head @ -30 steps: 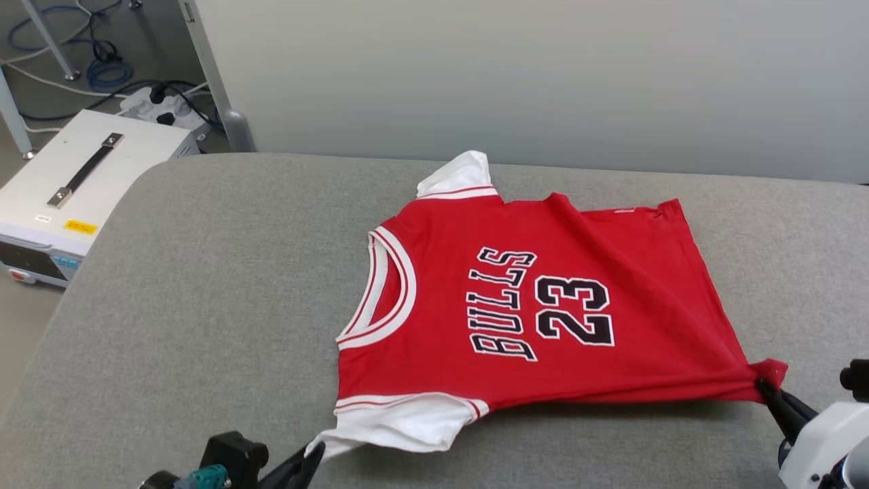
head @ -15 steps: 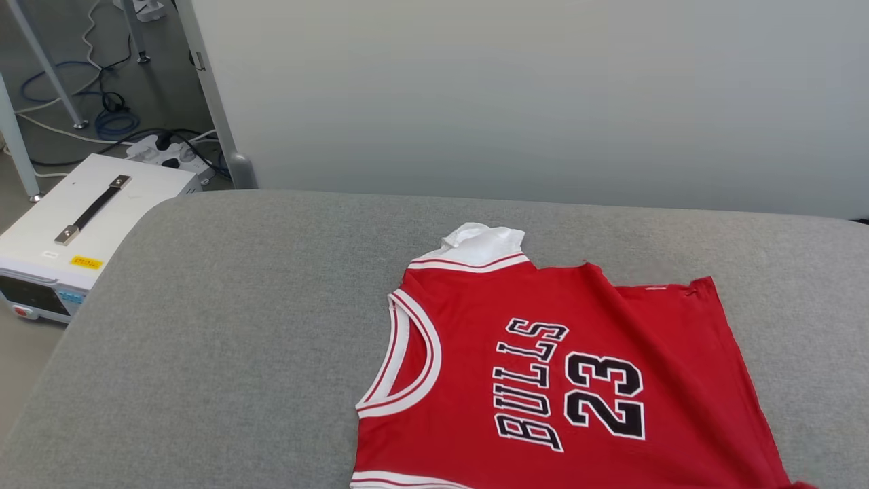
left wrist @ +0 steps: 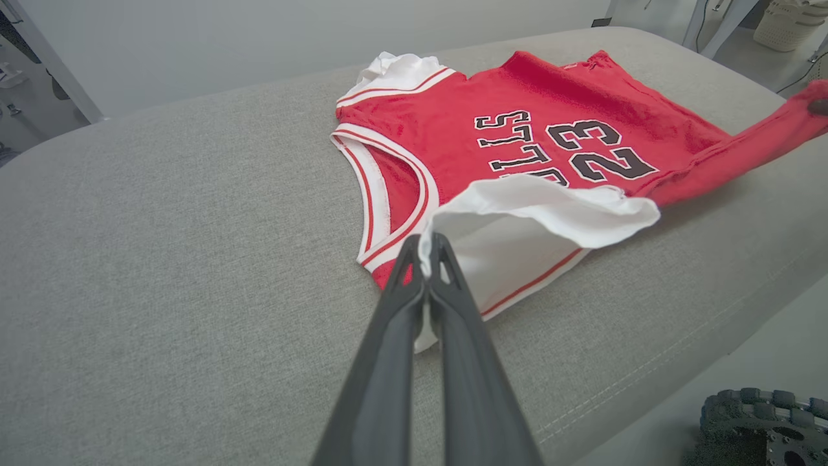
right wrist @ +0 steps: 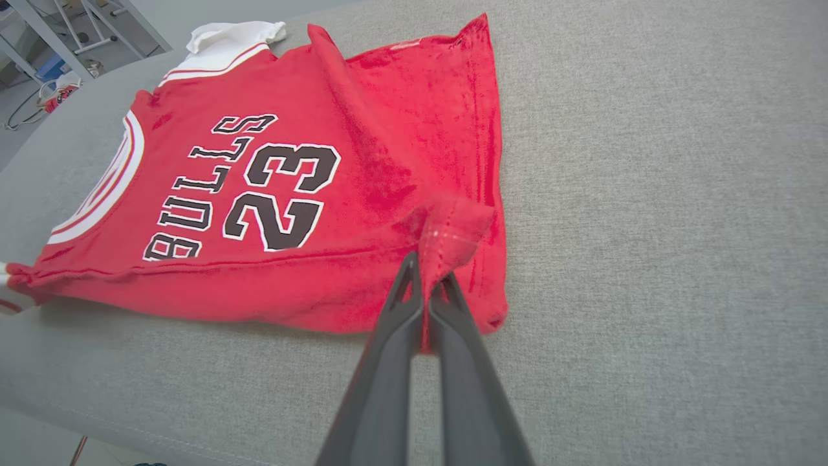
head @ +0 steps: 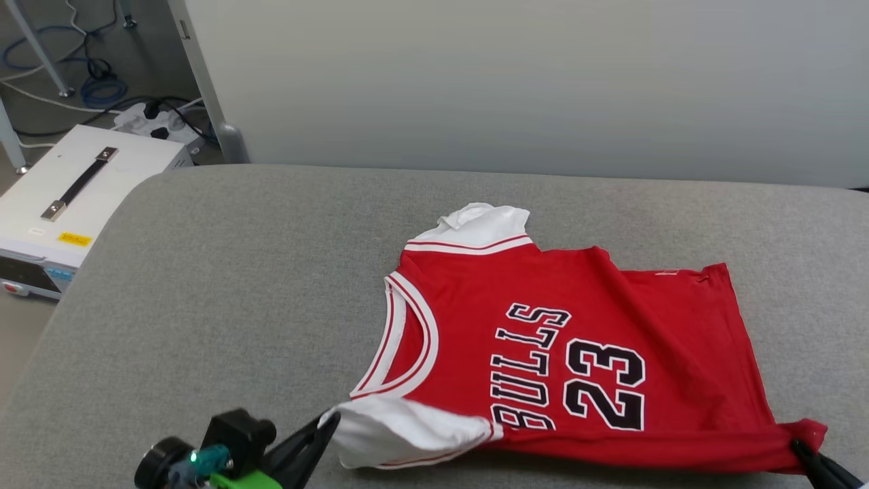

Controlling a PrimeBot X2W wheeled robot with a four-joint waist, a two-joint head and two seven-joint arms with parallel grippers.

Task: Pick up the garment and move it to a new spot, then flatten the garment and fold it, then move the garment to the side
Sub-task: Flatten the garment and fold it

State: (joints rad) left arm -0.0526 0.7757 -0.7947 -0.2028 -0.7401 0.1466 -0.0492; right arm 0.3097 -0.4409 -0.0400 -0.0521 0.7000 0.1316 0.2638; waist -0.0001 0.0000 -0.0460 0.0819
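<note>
One garment [head: 468,305], two sets of jaws pinching it, one cushion [head: 204,305]

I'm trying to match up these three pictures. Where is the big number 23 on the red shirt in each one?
Head view: the number 23 lies lower right of centre, turned sideways.
Left wrist view: the number 23 is upper right of centre.
Right wrist view: the number 23 is left of centre, a little above the middle.
Shared landmark: the far white sleeve, up and left of the number in all three.
</note>
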